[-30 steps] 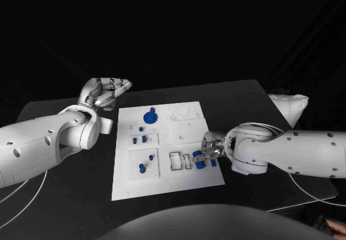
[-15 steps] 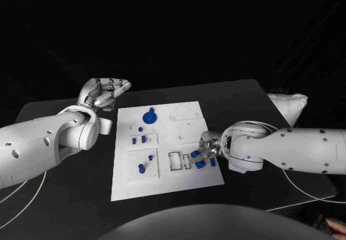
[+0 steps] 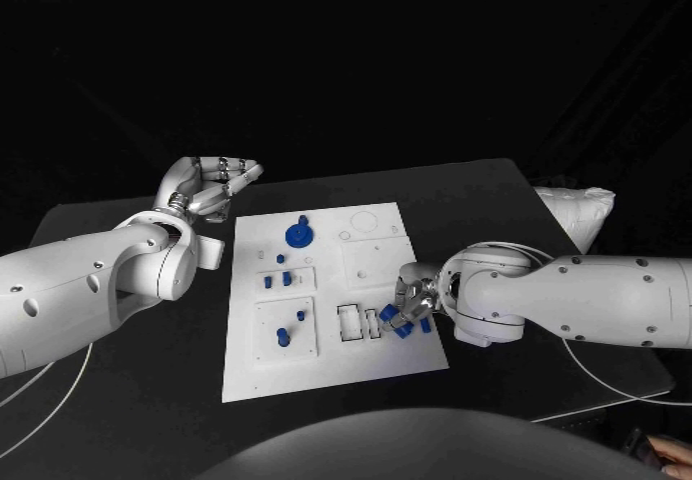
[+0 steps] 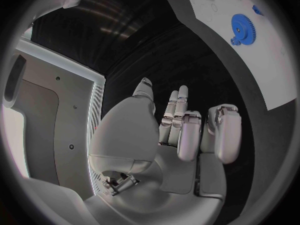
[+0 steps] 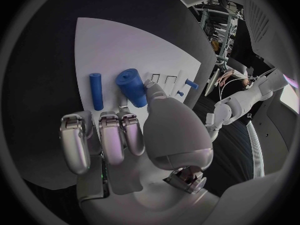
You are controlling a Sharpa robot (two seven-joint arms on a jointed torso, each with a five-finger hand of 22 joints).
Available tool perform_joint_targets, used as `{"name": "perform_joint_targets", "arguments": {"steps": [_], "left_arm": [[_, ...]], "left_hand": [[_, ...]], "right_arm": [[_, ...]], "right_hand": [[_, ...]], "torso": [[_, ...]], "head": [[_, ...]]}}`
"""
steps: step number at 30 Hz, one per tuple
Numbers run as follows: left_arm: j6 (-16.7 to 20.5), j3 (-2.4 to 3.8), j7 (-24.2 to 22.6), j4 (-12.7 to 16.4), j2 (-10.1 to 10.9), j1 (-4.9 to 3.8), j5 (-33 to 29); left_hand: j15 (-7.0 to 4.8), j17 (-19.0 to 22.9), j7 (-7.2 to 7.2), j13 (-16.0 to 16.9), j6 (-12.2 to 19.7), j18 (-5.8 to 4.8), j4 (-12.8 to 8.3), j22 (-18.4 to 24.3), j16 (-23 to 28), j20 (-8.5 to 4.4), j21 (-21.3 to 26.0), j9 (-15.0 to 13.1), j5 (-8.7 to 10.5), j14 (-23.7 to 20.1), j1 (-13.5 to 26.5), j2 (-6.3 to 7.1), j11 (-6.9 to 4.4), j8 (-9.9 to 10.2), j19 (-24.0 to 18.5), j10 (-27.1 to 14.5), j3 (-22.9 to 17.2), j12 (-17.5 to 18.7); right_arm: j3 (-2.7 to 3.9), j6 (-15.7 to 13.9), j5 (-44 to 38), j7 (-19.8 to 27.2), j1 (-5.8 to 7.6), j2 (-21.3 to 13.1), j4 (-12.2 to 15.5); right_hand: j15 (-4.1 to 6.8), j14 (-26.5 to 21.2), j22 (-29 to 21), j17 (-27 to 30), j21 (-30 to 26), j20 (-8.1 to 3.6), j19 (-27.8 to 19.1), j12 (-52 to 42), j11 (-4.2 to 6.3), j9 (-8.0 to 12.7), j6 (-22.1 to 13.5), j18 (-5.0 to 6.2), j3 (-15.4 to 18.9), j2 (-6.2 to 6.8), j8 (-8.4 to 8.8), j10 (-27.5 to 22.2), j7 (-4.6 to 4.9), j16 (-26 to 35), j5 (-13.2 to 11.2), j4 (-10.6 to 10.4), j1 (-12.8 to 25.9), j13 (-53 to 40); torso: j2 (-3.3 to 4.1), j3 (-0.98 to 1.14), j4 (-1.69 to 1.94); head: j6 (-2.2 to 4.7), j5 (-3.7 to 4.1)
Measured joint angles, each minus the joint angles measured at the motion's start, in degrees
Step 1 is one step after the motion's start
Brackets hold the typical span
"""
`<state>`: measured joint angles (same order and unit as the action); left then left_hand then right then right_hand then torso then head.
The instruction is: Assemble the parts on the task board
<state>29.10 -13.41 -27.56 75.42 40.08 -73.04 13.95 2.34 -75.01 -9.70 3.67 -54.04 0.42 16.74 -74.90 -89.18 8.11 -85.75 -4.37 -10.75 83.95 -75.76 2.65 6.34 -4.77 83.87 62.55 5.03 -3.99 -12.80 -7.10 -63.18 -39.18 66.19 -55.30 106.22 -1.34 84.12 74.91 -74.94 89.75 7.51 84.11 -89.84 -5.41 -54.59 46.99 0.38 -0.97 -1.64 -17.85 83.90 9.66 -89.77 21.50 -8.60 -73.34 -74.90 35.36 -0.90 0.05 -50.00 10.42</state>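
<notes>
1. Surface (image 3: 476, 190): black, carrying the task board; a broad bare strip runs along the board's left edge and another beyond its far edge.
2. Task board (image 3: 325, 365), a white plate, lies in the middle of the surface, its long sides running away from the robot. No writing can be read on it.
3. Left hand (image 3: 214, 184) hovers off the board's far left corner, over bare surface and well apart from every part. In the left wrist view its fingers (image 4: 187, 130) are curled in toward the palm with nothing in them.
4. Right hand (image 3: 414, 303) sits at the board's right edge, near its front half. In the right wrist view a stubby blue cylinder (image 5: 132, 87) lies against the tip of the thumb, with the other fingers (image 5: 100, 137) curled just beside it; it looks pinched, though the contact on the far side is hidden.
5. Blue gear (image 3: 299, 235) lies flat on the board's far half, near its left side.
6. Slim blue peg (image 5: 95, 90) lies on the board just beside the stubby cylinder, apart from the fingertips.
7. Small blue parts (image 3: 286, 280) sit in the recessed panels on the board's left half, in front of the gear.
</notes>
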Motion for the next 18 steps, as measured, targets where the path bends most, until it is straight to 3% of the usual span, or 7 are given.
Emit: {"name": "perform_joint_targets", "arguments": {"steps": [6,11,12,14,16,17,18], "left_arm": [[-0.1,0.00,0.0,0.0,0.0,0.00,0.0],[-0.1,0.00,0.0,0.0,0.1,0.00,0.0],[-0.1,0.00,0.0,0.0,0.1,0.00,0.0],[-0.1,0.00,0.0,0.0,0.1,0.00,0.0],[-0.1,0.00,0.1,0.0,0.2,0.00,0.0],[-0.1,-0.01,0.1,0.0,0.2,0.00,0.0],[-0.1,-0.01,0.1,0.0,0.2,0.00,0.0]], "left_hand": [[0.00,0.0,0.00,0.0,0.0,0.00,0.0,0.0,0.0,0.00,0.0,0.0,0.00,0.0,0.0,0.00,0.00,0.0,0.0,0.0,0.0,0.0],[0.00,0.0,0.00,0.0,0.0,0.01,0.0,0.0,0.0,0.00,0.0,0.0,0.00,0.0,0.0,0.00,0.00,0.0,0.0,0.0,0.0,0.0],[0.00,0.0,0.00,0.0,0.0,0.00,0.0,0.0,0.0,0.00,0.0,0.0,0.00,0.0,0.0,0.00,0.00,0.0,0.0,0.0,0.0,0.0],[0.00,0.0,0.00,0.0,0.0,0.00,0.0,0.0,0.0,0.00,0.0,0.0,0.00,0.0,0.0,0.00,0.00,0.0,0.0,0.0,0.0,0.0],[0.00,0.0,0.00,0.0,0.0,0.00,0.0,0.0,0.0,0.00,0.0,0.0,0.00,0.0,0.0,0.00,0.00,0.0,0.0,0.0,0.0,0.0],[0.00,0.0,0.00,0.0,0.0,0.00,0.0,0.0,0.0,0.00,0.0,0.0,0.00,0.0,0.0,0.00,0.00,0.0,0.0,0.0,0.0,0.0],[0.00,0.0,0.00,0.0,0.0,0.00,0.0,0.0,0.0,0.00,0.0,0.0,0.00,0.0,0.0,0.00,0.00,0.0,0.0,0.0,0.0,0.0]], "right_arm": [[-0.07,-1.4,0.5,0.2,-0.11,-0.4,0.5],[-0.17,-3.2,2.3,1.0,-0.23,-1.2,0.8],[-0.18,-3.5,2.8,1.2,-0.24,-1.3,0.9],[-0.20,-4.5,4.4,1.6,-0.26,-1.7,1.1],[-0.20,-5.5,6.3,2.1,-0.21,-2.3,1.3],[-0.21,-5.9,7.3,2.3,-0.15,-2.5,1.4],[-0.23,-6.2,8.3,2.6,-0.06,-2.7,1.6]], "right_hand": [[0.00,0.0,0.0,0.0,0.0,0.00,0.0,0.0,0.16,0.0,3.4,0.00,-2.0,0.82,5.17,0.1,0.82,0.0,2.3,-2.0,-0.8,0.0],[0.14,-0.1,0.0,0.0,0.0,0.00,0.0,0.0,0.98,0.2,4.6,0.00,-3.1,0.82,7.00,0.1,1.49,0.0,2.5,-2.5,-0.8,0.0],[0.24,-0.2,0.0,0.0,0.0,-0.01,0.0,0.0,1.07,1.0,4.8,0.00,-3.3,0.83,7.03,0.2,1.66,0.0,2.5,-2.5,-0.8,0.0],[0.46,-0.2,0.0,0.0,0.0,-0.23,-0.2,0.0,1.19,3.8,5.2,0.00,-3.8,0.84,7.53,0.1,2.02,0.0,2.5,-2.5,-0.8,0.0],[0.54,-0.1,0.0,0.0,0.0,-0.23,-0.2,0.0,1.29,9.5,5.7,0.00,-3.8,0.85,7.51,0.0,1.92,0.0,2.5,-2.5,-0.8,0.0],[0.54,-0.1,0.0,0.0,0.0,-0.27,-0.2,0.0,1.41,15.0,6.3,0.00,-3.9,1.02,7.58,-0.1,1.55,0.0,2.5,-2.4,-0.6,0.0],[0.55,-0.1,0.0,0.0,0.0,-0.40,-0.1,0.0,1.57,23.8,7.3,0.00,-4.0,1.24,7.58,0.1,0.64,0.0,2.5,-2.4,-0.4,0.0]], "torso": [[0.00,0.01,-0.02],[0.01,0.03,-0.01],[0.01,0.02,0.00],[0.01,0.02,0.00],[0.01,0.01,0.00],[0.01,0.01,0.00],[0.01,0.01,0.00]], "head": [[0.00,-0.22],[0.00,-0.38],[0.00,-0.40],[0.00,-0.50],[0.00,-0.60],[0.00,-0.65],[0.00,-0.68]]}}
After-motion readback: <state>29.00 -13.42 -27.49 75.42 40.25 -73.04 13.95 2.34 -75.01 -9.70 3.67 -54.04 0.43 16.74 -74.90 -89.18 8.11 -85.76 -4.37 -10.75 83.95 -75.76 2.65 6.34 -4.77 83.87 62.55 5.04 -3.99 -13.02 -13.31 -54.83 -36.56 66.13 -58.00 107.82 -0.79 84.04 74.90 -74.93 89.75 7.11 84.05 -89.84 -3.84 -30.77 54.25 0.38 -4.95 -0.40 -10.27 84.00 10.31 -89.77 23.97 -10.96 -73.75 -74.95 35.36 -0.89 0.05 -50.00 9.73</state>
